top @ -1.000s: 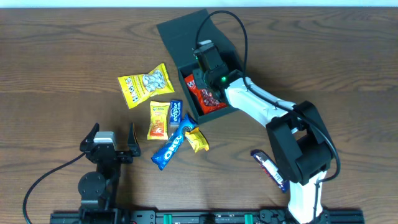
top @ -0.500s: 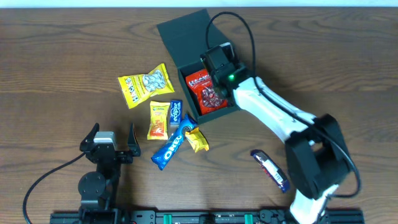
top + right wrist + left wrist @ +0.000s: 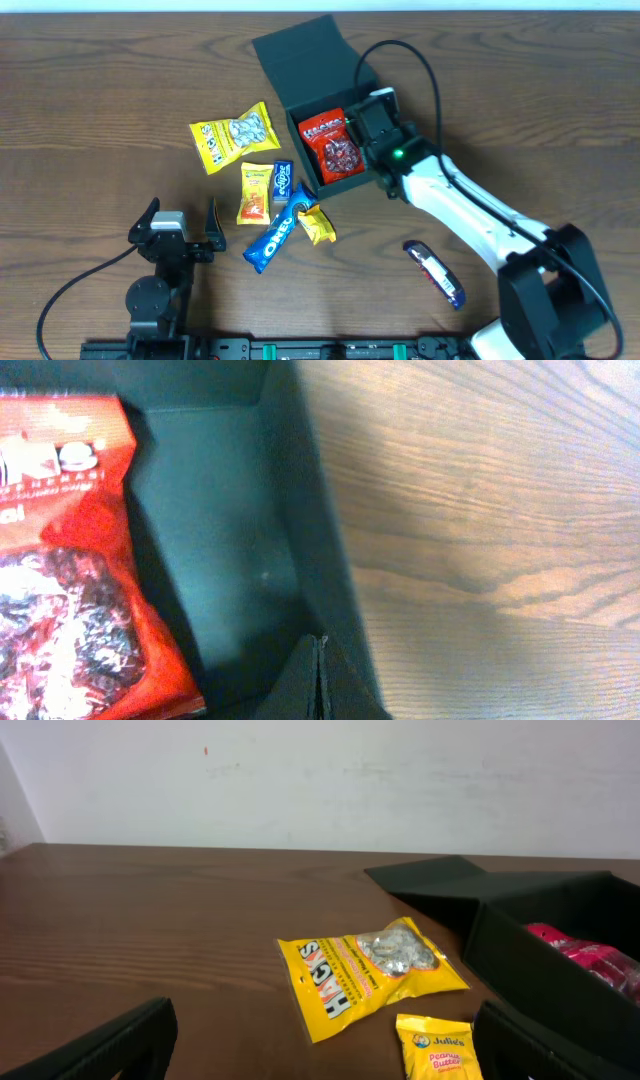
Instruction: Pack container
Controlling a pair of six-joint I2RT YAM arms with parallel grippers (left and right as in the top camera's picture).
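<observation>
Plainly, the container [image 3: 305, 62] sat at the far middle of the table, its lid flap thrown back on the far side, and a red packet [image 3: 333, 148] lay inside against its left wall. The right gripper [image 3: 318, 675] hung with fingers pressed together and empty directly above the box's right wall. A drop or sideways swing from there could have caught that thin cardboard edge and shoved or tipped the box. The left gripper [image 3: 182, 222] rested near-left with its fingers spread wide, holding nothing, well apart from everything, so it posed little risk. Loose snacks lay between the two. A yellow bag [image 3: 370, 970] read "HACKS", a small yellow packet [image 3: 437, 1045] read "Julie's Peanut Butter" and a blue wrapper [image 3: 272, 240] read "OREO". The red packet's white lettering also read "HACKS".
</observation>
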